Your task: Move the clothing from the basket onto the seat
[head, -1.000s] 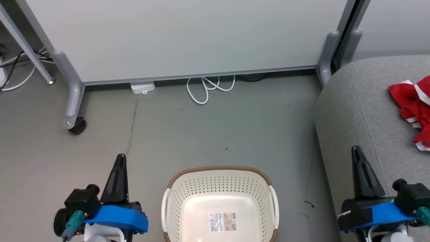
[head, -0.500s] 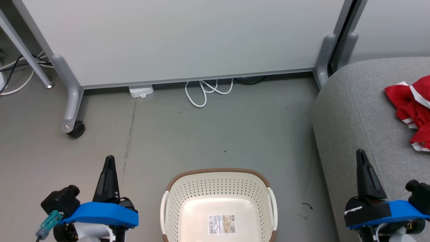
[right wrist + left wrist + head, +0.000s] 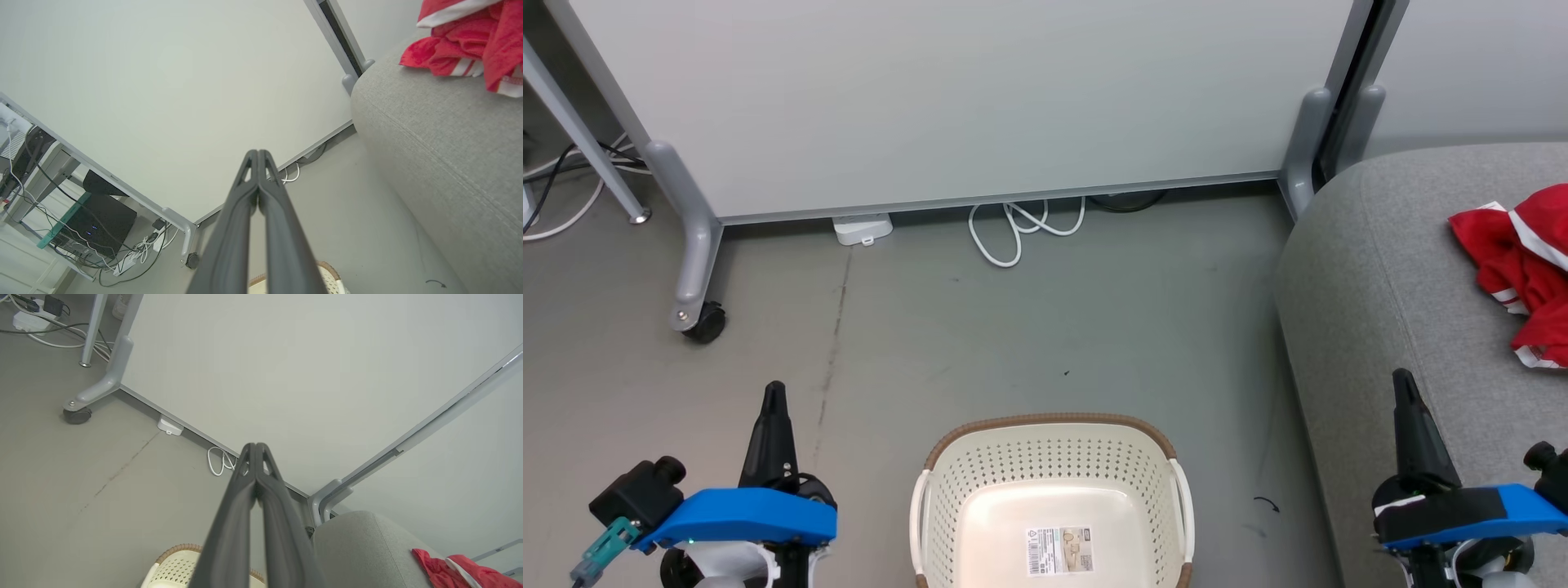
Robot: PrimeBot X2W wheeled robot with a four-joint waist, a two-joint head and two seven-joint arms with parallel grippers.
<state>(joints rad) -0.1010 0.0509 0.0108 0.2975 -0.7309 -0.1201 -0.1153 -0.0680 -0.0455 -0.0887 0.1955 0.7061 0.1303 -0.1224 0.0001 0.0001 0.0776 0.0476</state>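
The red clothing (image 3: 1523,265) with white stripes lies crumpled on the grey sofa seat (image 3: 1372,278) at the right edge of the head view; it also shows in the right wrist view as clothing (image 3: 470,45) and in the left wrist view as clothing (image 3: 453,571). The cream basket (image 3: 1054,465) stands on the floor at bottom centre, holding only its label sticker (image 3: 1060,550). My left gripper (image 3: 772,390) is shut with nothing held, left of the basket. My right gripper (image 3: 1402,377) is shut, nothing in it, over the sofa's front edge.
A white partition panel (image 3: 980,90) on grey wheeled feet (image 3: 690,253) closes off the back. White cable loops (image 3: 1017,229) and a white power block (image 3: 862,230) lie at its base. The grey floor (image 3: 1013,327) stretches between the basket and the panel.
Both grippers have drawn back toward the lower edge of the head view, the left one also leftward. The camera has shifted slightly; basket and clothing lie as before.
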